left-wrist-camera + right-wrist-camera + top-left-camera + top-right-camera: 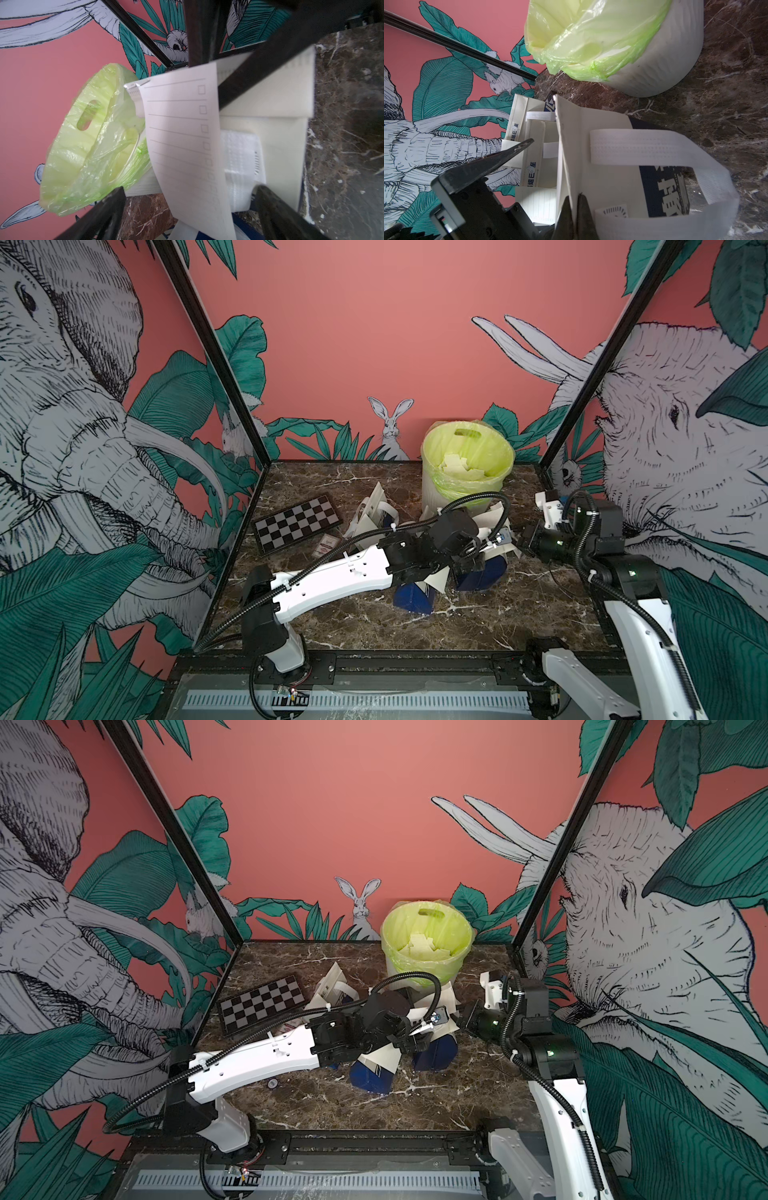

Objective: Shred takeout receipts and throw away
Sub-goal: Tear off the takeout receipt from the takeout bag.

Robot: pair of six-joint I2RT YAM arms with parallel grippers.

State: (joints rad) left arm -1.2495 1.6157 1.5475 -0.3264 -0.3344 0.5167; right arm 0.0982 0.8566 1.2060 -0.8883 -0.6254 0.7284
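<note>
One receipt [182, 128] hangs between the spread fingers of the left hand [190, 188], beside the bin [87, 145]. The right hand [574, 200] is pressed together on the white wall of a blue bag [664, 191]. If the left hand closes off-centre, the thin paper may crumple or slip out, and a pull could tip the bag. The receipt's long axis seems to run from the bag's top down toward the table [342, 124], its lower end curling.
</note>
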